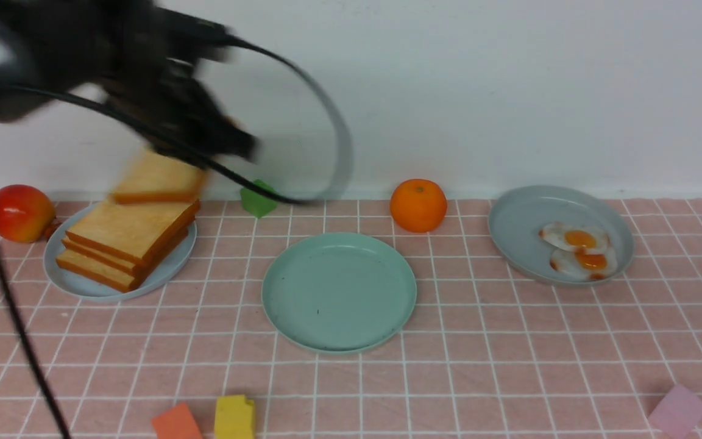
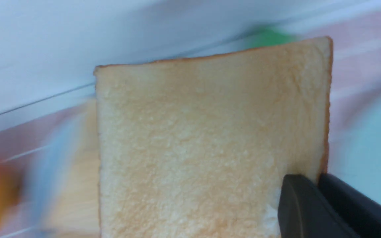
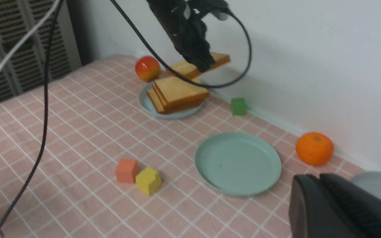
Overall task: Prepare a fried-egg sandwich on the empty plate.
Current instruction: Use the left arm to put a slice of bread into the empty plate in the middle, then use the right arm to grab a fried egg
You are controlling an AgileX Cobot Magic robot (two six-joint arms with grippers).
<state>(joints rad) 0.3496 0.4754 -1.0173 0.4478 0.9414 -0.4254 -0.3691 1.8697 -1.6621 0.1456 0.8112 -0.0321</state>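
Left gripper (image 2: 317, 188) pinching one toast slice (image 2: 210, 142) at its edge, three-slice toast stack (image 1: 128, 241) beneath it, one mint-green plate (image 1: 339, 292) off to its right, two fried eggs (image 1: 579, 250) farther right, right gripper (image 3: 321, 191) pressed nearly together, empty.

A robotics test lab is indicated, not a real kitchen. The worktop (image 1: 509, 366) is covered with a pink gridded cloth and set against a bare white wall (image 1: 509, 91). Food is represented only by toys: plastic fried eggs (image 1: 579, 250), an orange (image 1: 418, 205), an apple (image 1: 19, 213), and a toast slice (image 1: 156, 180) gripped by the left end effector (image 2: 317, 180) of a black cabled arm (image 1: 144, 73). Loose coloured blocks (image 1: 234, 417) are scattered on the cloth. A slatted panel (image 3: 12, 49) is seen beside the worktop in the right wrist view.
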